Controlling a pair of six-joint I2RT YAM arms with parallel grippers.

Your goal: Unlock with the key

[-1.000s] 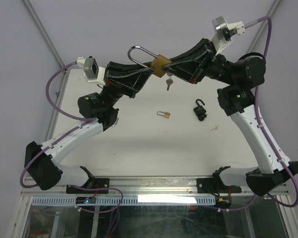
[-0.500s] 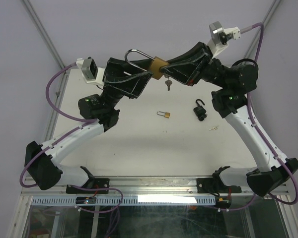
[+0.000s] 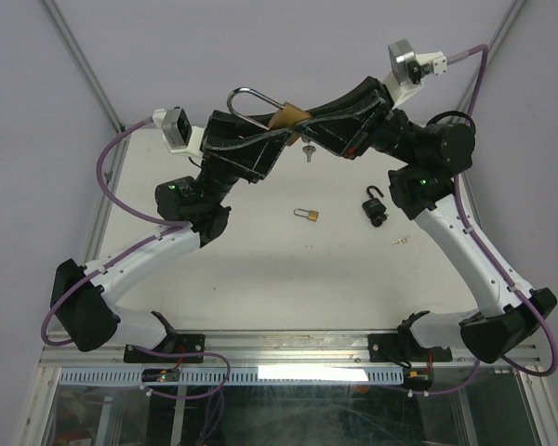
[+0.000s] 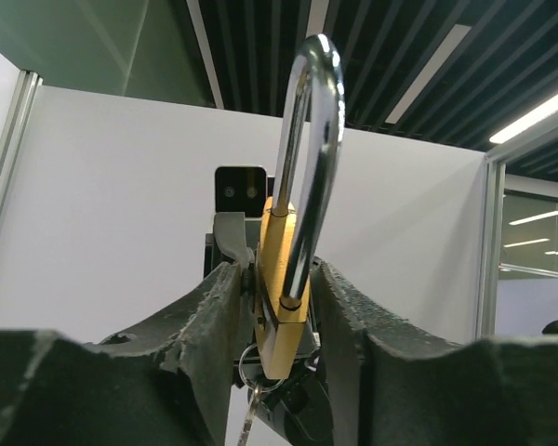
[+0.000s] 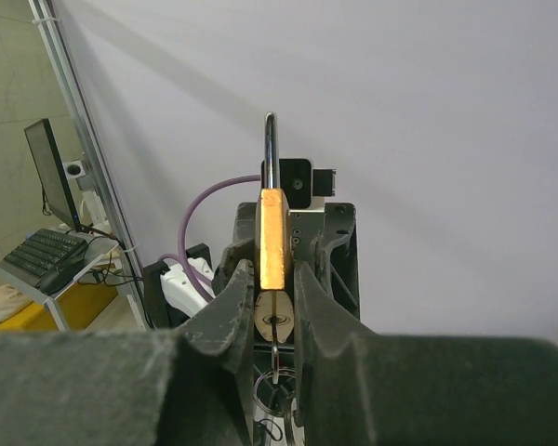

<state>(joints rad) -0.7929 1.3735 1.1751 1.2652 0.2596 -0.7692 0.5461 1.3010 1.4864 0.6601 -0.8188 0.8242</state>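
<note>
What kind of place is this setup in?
Probably a robotics lab: a rail-framed white table, a black padlock lying on it, and a monitor and keyboard on a desk nearby.

Pale lilac walls (image 3: 288, 37), white table (image 3: 288, 279), dark slatted ceiling (image 4: 251, 46) with strip lights (image 4: 428, 70), monitor (image 5: 45, 163) and keyboard (image 5: 42, 255) nearby

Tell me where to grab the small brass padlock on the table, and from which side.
Take the small brass padlock by its body, straight down from above, closing across its narrow sides. It seems to lie flat on the table, and its thin shackle offers little to clamp.
</note>
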